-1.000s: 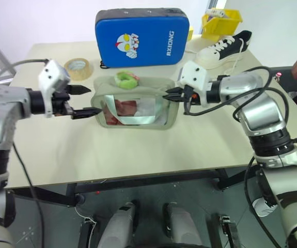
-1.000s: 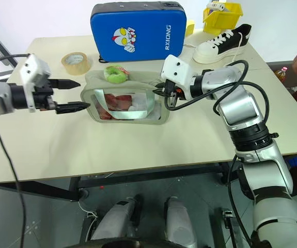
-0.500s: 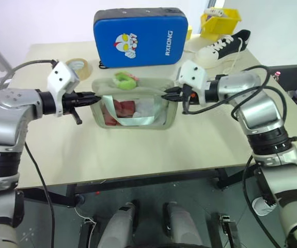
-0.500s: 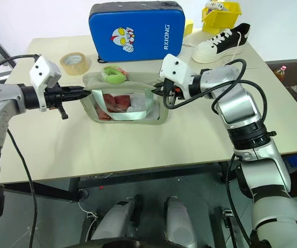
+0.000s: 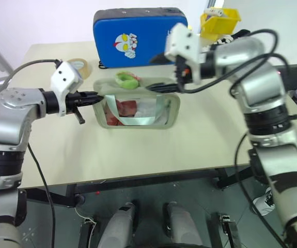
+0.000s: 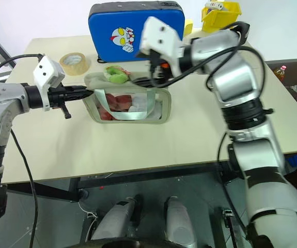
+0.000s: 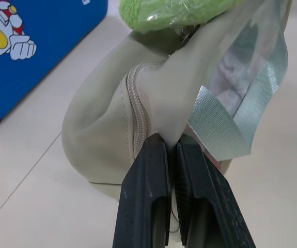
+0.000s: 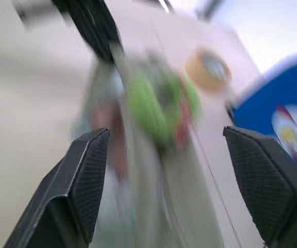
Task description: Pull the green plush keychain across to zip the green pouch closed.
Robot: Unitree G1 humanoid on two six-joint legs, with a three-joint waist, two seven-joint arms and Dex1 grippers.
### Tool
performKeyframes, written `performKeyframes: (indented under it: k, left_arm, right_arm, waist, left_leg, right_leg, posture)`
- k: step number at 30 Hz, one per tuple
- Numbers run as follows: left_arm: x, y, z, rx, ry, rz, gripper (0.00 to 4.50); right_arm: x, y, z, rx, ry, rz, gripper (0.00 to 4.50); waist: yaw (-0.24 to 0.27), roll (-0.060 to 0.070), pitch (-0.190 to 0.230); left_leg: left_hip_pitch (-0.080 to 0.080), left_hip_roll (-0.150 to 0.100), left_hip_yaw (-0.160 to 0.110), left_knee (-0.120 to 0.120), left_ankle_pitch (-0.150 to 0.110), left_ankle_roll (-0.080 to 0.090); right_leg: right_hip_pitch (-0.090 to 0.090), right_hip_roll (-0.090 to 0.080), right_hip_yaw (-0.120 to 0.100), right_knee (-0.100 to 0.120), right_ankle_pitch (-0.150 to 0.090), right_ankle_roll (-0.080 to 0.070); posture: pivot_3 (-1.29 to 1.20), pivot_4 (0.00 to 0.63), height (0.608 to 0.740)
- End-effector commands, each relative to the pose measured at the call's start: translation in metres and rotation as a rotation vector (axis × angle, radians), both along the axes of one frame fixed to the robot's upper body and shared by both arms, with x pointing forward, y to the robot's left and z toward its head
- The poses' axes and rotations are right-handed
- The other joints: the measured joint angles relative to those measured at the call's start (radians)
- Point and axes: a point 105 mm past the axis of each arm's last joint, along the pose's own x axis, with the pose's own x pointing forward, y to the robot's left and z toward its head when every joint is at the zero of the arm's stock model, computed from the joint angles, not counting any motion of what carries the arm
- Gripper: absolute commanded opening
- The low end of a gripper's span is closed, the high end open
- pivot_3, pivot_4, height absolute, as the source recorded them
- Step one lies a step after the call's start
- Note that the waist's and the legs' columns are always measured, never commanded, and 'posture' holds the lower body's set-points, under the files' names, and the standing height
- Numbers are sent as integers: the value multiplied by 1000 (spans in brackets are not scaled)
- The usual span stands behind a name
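Note:
The green pouch [image 5: 138,108] lies in the middle of the table, its clear window facing me with red and white contents inside. The green plush keychain [image 5: 125,79] rests on the pouch's top near its left end. My left gripper [image 5: 95,98] is shut on the pouch's left end; in the left wrist view its fingers [image 7: 148,186] pinch the fabric beside the zipper. My right gripper [image 5: 166,81] hovers open above the pouch's top right part, pointing left. In the right wrist view the keychain [image 8: 158,108] is a blur between and beyond the wide-apart fingers [image 8: 86,170].
A blue hard case [image 5: 140,36] stands behind the pouch. A tan tape roll [image 5: 78,67] lies at the back left. A yellow bin [image 5: 223,19] and a sneaker [image 5: 238,35] sit at the back right, partly behind my right arm.
My left gripper shut on the pouch's left end. My right gripper let go of the pouch's right end, opened, and rose up and left over the pouch.

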Motion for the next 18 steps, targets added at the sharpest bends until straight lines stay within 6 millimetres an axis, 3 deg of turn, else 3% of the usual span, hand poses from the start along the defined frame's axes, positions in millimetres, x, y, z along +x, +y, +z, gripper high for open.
performKeyframes:
  k: [1,5,6,9,13,18]
  left_arm:
    - [-2,-4,7,7,-29,-23,0]
    - [-2,-4,7,9,-28,-21,0]
    - [-2,-4,7,10,-29,-20,0]
    - [-2,-7,12,-44,-24,-21,0]
    - [2,-8,15,-53,-31,-21,0]
    - [5,-8,11,-46,-31,-18,0]
  right_arm:
    - [1,7,5,18,-28,0,3638]
    - [9,10,-7,-1,-6,-7,3638]
    - [11,9,-10,-3,6,-10,3399]
    - [14,7,-14,-13,16,-16,2363]
    - [21,3,-19,-39,5,-39,207]
    - [25,-5,-14,-34,-21,-70,89]
  waist:
    - [5,0,0]
    - [7,0,0]
    - [6,0,0]
    - [3,0,0]
    - [3,0,0]
    - [1,0,0]
  left_leg:
    - [0,0,0,0,0,0]
    - [0,-1,0,1,0,0]
    - [1,-1,0,0,0,0]
    - [0,0,0,0,0,0]
    - [0,0,0,0,0,-1]
    - [0,0,0,0,0,-1]
  right_leg:
    - [0,0,0,0,0,0]
    - [1,0,-1,0,0,0]
    - [1,0,-1,0,0,0]
    - [0,1,0,0,0,0]
    - [0,1,-1,1,0,0]
    - [0,1,0,1,0,0]
  posture:
    - [0,150,740]
    - [0,150,740]
    - [0,150,740]
    - [0,150,740]
    - [0,150,740]
    - [0,150,740]
